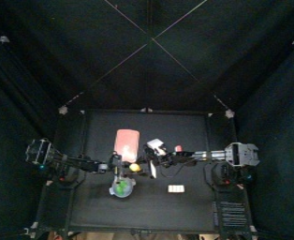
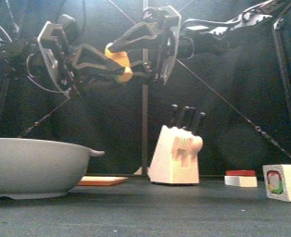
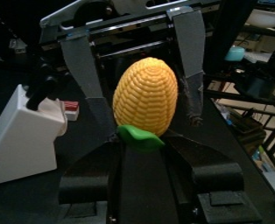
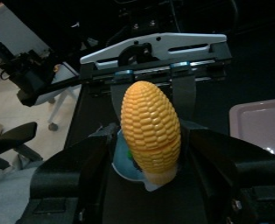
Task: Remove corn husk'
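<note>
Both grippers hold a small yellow corn cob (image 2: 117, 60) in the air, high above the table. In the left wrist view the cob (image 3: 146, 92) is bare, with one small green piece of corn husk (image 3: 140, 136) at its near end. My left gripper (image 3: 146, 147) is shut on that end. My right gripper (image 4: 151, 171) is shut on the cob (image 4: 150, 127) from the opposite side, and its grey fingers (image 3: 189, 61) flank the cob. In the top view the cob (image 1: 135, 168) lies between the left gripper (image 1: 120, 167) and the right gripper (image 1: 150, 165).
A round dish (image 2: 31, 167) stands at the front left, below the cob; it shows teal in the top view (image 1: 122, 188). A red oblong board (image 1: 127, 142) lies behind it. A white knife block (image 2: 179, 153) stands mid-table. Small white-and-pink blocks (image 2: 241, 179) lie at the right.
</note>
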`<state>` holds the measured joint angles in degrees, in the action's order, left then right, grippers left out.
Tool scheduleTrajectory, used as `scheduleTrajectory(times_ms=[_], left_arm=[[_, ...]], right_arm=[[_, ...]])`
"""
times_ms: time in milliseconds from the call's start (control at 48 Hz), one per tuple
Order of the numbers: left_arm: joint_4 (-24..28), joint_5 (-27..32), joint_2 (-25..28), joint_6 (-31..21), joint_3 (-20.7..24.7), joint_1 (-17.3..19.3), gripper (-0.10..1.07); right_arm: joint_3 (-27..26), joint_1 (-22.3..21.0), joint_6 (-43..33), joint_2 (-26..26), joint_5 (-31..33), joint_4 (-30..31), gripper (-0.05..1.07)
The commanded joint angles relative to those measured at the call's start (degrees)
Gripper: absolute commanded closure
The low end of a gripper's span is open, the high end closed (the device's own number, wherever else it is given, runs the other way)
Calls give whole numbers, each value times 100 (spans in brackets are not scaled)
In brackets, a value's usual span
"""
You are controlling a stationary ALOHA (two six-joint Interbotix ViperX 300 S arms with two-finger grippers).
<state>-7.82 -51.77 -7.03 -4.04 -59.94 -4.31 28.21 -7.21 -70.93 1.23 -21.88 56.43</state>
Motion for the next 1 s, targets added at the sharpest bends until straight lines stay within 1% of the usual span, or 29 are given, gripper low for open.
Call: scheduleTrajectory(times_ms=[0, 125, 333, 479, 708, 875, 979], left_arm=[[-53, -35, -26, 0, 132, 18, 40], [-88, -35, -26, 9, 132, 18, 40], [-88, -35, -26, 9, 141, 35, 40], [-88, -35, -26, 9, 132, 35, 40], [-79, -26, -18, 18, 132, 26, 39], [70, -35, -18, 18, 105, 26, 37], [114, -35, -18, 9, 105, 26, 31]], right_arm=[[-88, -26, -9, -70, 9, -26, 15], [-44, -35, -9, -70, 9, -18, 18], [-35, -53, -18, 18, 18, -26, 37], [-35, -62, -70, 88, 26, -26, 46], [9, -79, -18, 88, 35, -255, 47], [0, -70, -18, 97, 35, -290, 47], [-26, -53, -18, 88, 35, -290, 48]])
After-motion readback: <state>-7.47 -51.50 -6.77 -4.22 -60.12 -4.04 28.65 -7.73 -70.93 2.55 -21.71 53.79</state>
